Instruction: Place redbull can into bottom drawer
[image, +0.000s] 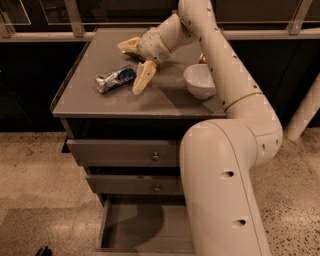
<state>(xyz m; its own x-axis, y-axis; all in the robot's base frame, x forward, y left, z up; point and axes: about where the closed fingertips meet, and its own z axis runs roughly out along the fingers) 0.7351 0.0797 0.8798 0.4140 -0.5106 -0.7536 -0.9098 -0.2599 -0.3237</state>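
Observation:
The redbull can (116, 79), blue and silver and dented, lies on its side on the left half of the grey cabinet top (90, 102). My gripper (141, 78) hangs just right of the can, low over the top, close to the can's right end and not holding it. The bottom drawer (140, 227) is pulled out below, and the part of its flat floor that shows is bare. My arm covers the drawer's right side.
A white bowl (199, 80) stands right of the gripper. A yellow-green crumpled bag (128, 45) lies behind the wrist. A gold-brown can (202, 58) peeks out behind the arm. Two shut knobbed drawers (125, 152) sit above the open one. A rail runs along the back.

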